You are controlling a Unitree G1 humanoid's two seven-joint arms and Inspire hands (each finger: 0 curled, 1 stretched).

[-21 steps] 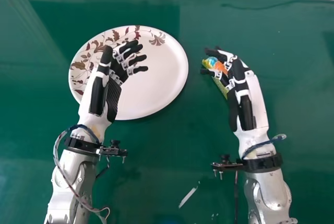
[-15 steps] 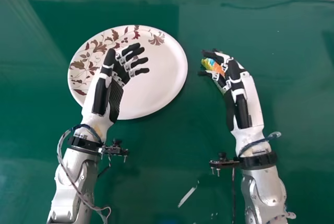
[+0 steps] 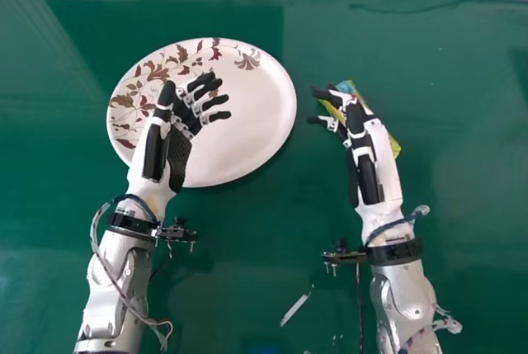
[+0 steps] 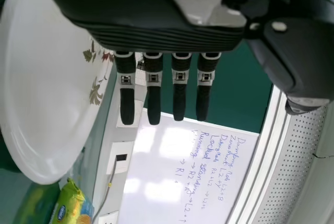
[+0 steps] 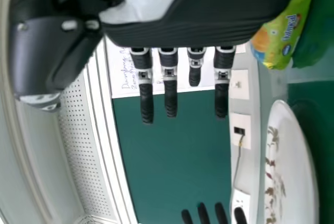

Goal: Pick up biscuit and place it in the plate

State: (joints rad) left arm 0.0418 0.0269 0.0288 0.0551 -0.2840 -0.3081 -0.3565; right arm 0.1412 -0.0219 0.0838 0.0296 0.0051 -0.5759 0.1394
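fingers spread, the right hand [image 3: 367, 135] hovered over the biscuit packet [image 5: 284, 33] — the left hand [image 3: 179, 135], likewise splayed, above the plate [image 3: 256, 115].

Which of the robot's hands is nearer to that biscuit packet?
The right. The right hand is at the biscuit packet, partly covering it in the head view; the left hand is farther off to the left, over the plate.

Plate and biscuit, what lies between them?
A strip of green table and the fingertips of the right hand lie between the plate and the biscuit in the head view.
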